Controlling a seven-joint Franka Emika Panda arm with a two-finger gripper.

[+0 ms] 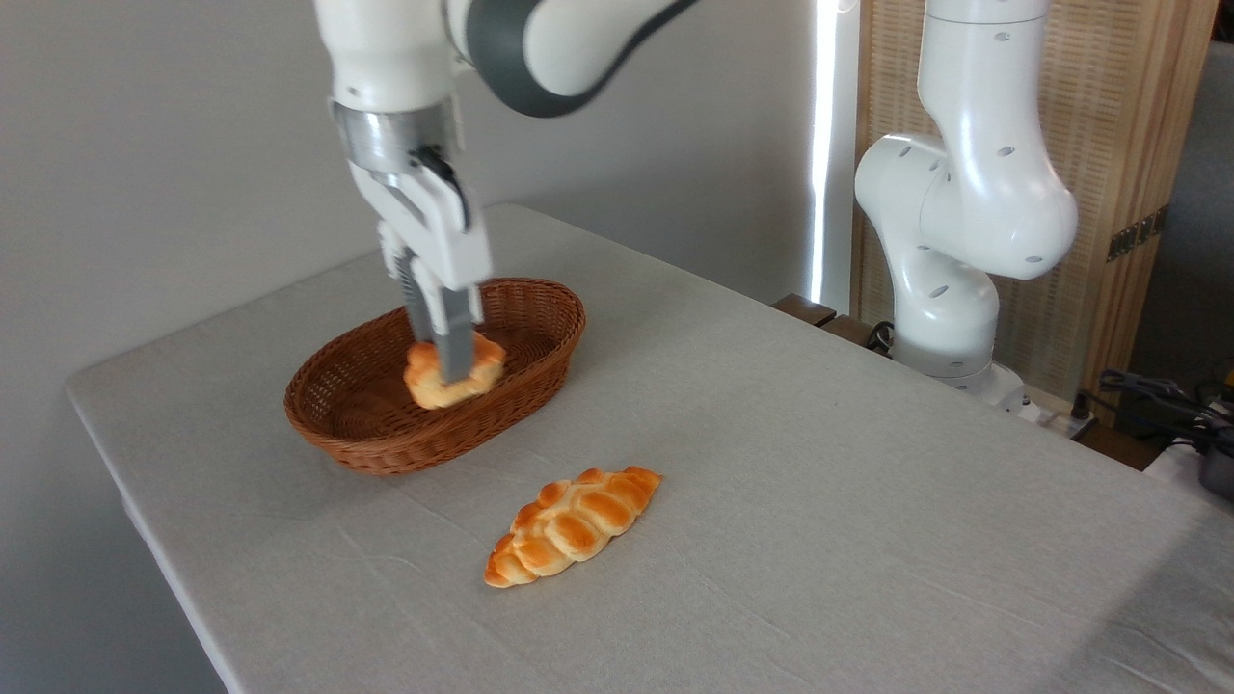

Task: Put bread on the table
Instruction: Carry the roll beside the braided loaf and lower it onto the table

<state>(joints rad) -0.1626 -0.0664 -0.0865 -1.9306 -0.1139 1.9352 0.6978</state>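
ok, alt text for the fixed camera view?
A white robot arm's hand grips a small round bun over a brown wicker basket on a grey-cloth table. A braided loaf lies on the cloth in front of the basket.

The arm (964,193) is glossy white with rounded casings, small dark screw holes and dark grey joint bands. A silver metal collar (390,135) tops the white gripper (445,361), whose fingers (451,337) are grey.
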